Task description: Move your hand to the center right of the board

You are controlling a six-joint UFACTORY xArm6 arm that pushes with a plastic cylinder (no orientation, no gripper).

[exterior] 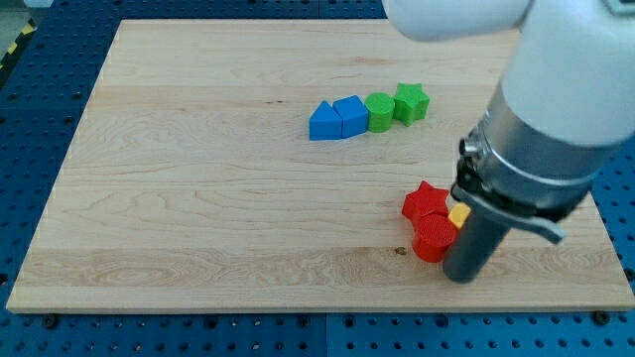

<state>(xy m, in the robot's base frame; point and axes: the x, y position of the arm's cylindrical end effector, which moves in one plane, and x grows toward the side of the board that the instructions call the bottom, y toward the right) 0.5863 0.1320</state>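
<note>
My tip (pixel 461 277) rests on the wooden board (pixel 198 178) near the view's lower right, just right of and below a red round block (pixel 433 239). A red star block (pixel 425 201) lies just above that red block. A small part of a yellow block (pixel 458 214) shows beside the rod, mostly hidden by it. Near the board's upper middle sits a row: a blue triangle-like block (pixel 322 122), a blue pentagon-like block (pixel 350 116), a green round block (pixel 379 111) and a green star block (pixel 411 102).
The white and grey arm body (pixel 556 109) fills the view's upper right and hides the board's right side. Blue perforated table surface (pixel 40 119) surrounds the board.
</note>
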